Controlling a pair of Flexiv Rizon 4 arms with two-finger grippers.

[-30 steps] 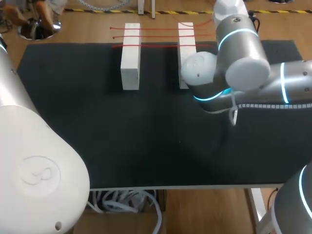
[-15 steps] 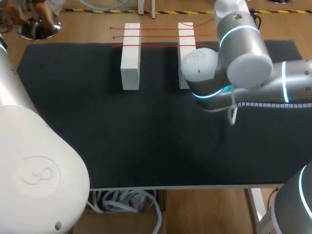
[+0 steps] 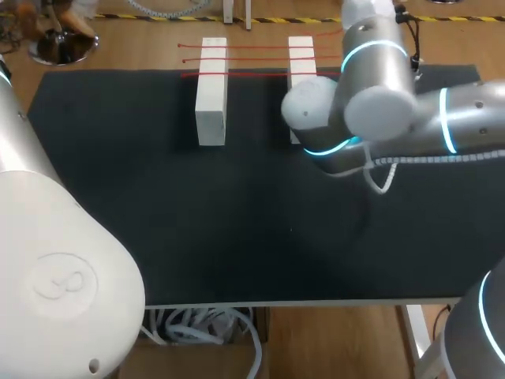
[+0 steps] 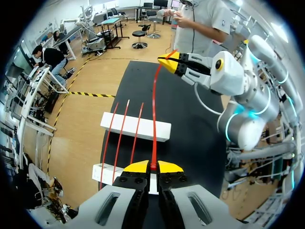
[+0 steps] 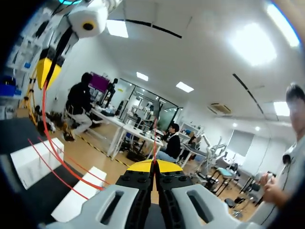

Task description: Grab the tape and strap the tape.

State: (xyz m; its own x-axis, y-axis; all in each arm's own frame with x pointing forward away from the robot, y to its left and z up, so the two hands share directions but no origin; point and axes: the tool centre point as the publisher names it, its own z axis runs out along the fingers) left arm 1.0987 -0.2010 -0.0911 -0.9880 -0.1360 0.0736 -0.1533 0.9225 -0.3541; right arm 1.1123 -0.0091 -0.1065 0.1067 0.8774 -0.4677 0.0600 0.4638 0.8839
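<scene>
Above the white rectangular blocks (image 4: 136, 128), left end effector (image 4: 153, 166) and right end effector (image 5: 153, 167) each clamped the thin red tape (image 4: 154, 102); lowering it taut seemed advisable.

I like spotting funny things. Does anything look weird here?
One red tape hangs in the air in a bent curve, its ends pinched in the jaws of both arms. The other three tapes lie straight across the two white blocks. Nothing looks broken.

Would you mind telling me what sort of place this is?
Probably a robot test bench: a black-covered table, two white blocks with red tapes laid across, and the left gripper and right gripper shut on one tape.
</scene>
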